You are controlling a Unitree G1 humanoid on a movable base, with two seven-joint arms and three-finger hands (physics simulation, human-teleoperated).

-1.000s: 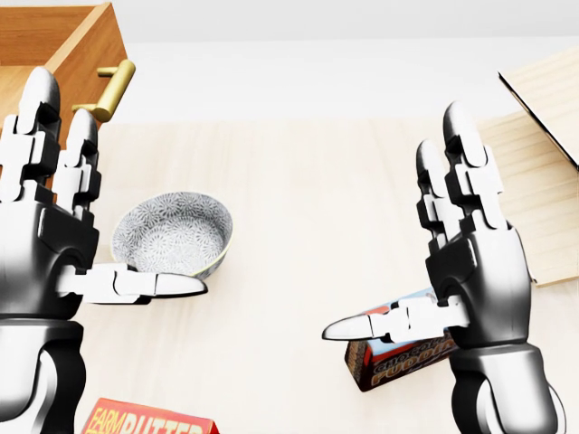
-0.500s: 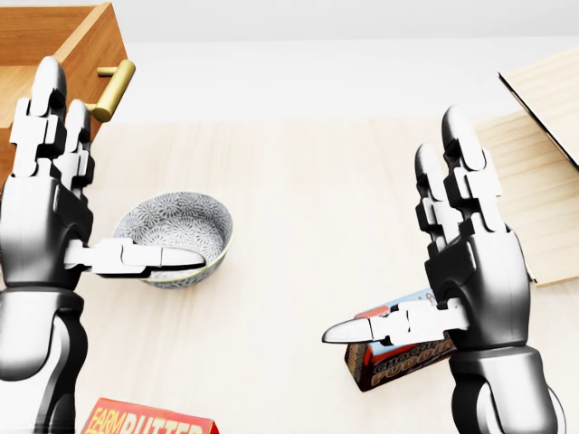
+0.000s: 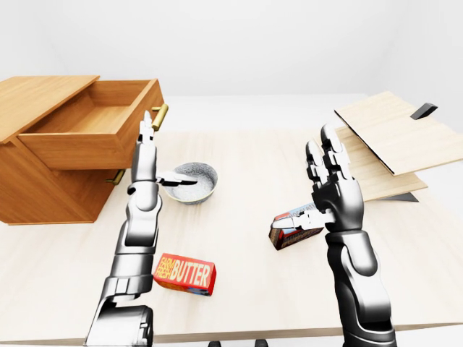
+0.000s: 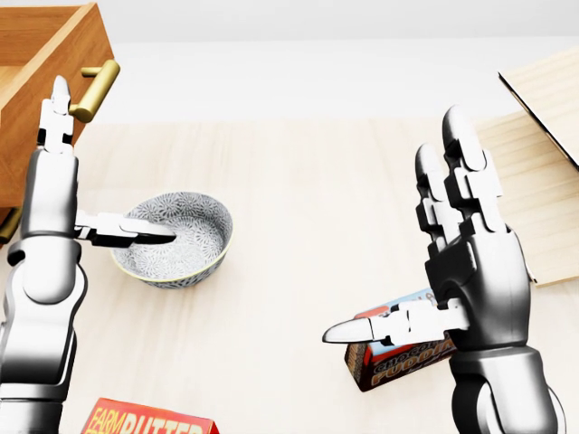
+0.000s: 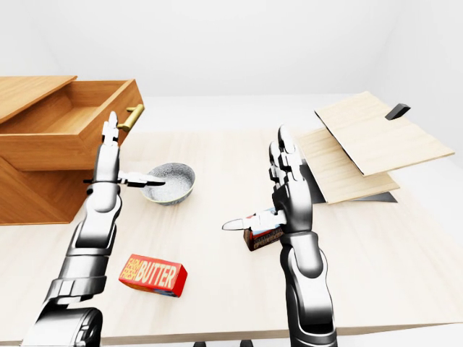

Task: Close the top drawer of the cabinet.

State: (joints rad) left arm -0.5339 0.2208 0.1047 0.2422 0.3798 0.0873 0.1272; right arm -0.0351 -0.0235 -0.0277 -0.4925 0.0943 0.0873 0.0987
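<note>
1. Wooden top drawer point(image 3: 94, 126), pulled out of the cabinet point(image 3: 43, 173), brass handle point(image 3: 159, 114).
2. Left hand point(image 3: 147, 155): spread, just beside the drawer's handle end.
3. Right hand point(image 3: 329, 191): spread, well apart from the drawer.

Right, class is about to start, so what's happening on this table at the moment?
A humanoid is reaching to shut the top drawer, which stands pulled out of the cabinet. Its left robot hand is raised, open, beside the drawer's face near the brass handle. The right robot hand hovers open, holding nothing.
</note>
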